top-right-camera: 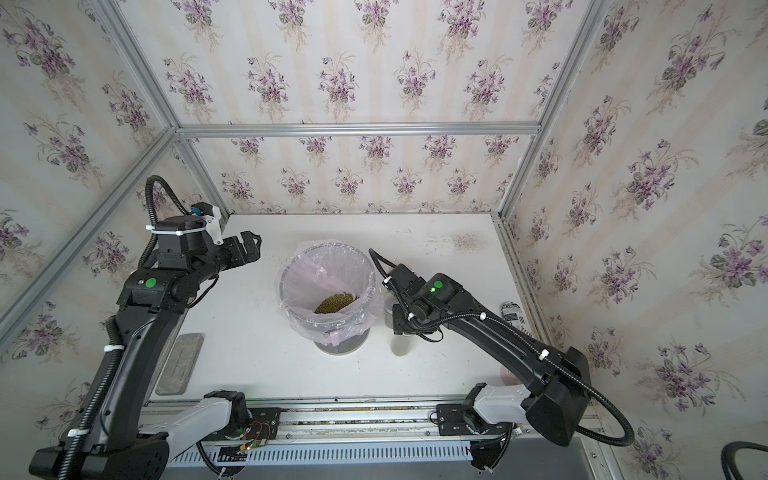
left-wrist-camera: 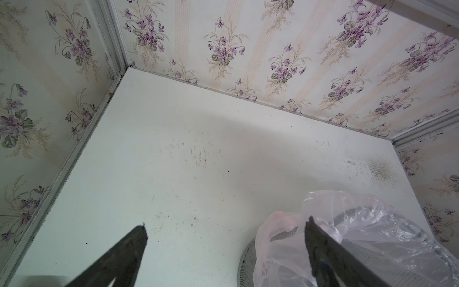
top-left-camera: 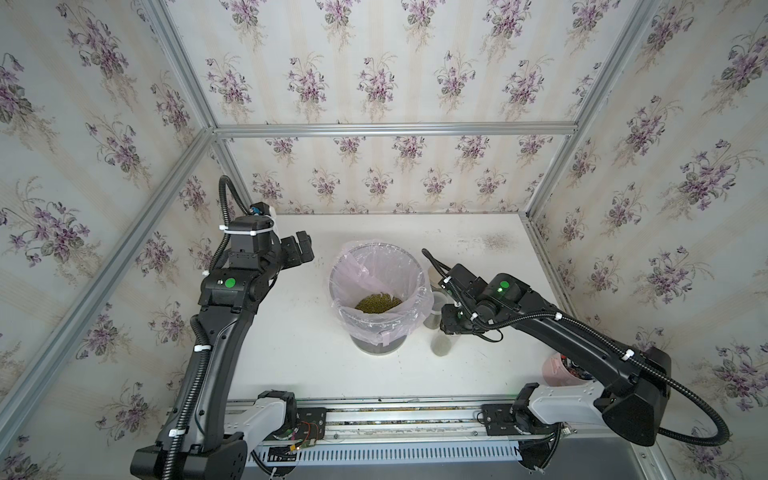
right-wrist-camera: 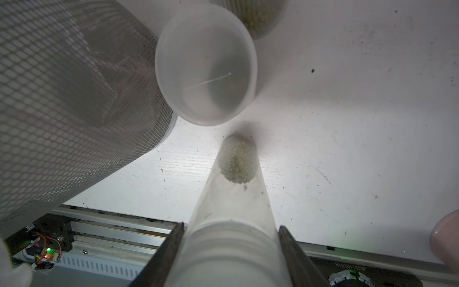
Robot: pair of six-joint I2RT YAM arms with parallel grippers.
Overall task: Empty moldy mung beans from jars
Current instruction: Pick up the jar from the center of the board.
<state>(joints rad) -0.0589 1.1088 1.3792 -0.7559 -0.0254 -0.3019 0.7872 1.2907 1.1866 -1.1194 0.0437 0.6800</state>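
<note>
The right claw is closed on the threaded neck of a tall jar, with one finger pressed against each side. The jar stands upright, and a small clump of pale mung beans sits at its bottom. In both top views it is the nearest of the jars, standing just to the right of the bin.

Just beyond it is a wide jar, which is open and has a grey-green layer of beans at its bottom. Its side is close against the bin's mesh wall. Farther back, a third jar shows beans through its wall.

The bin is lined with a thin pink bag, and a yellowish-green heap of beans lies inside it. A pink cup stands near the right front of the white table.

The left claw hangs to the left of the bin with its fingers spread wide and holding nothing.
</note>
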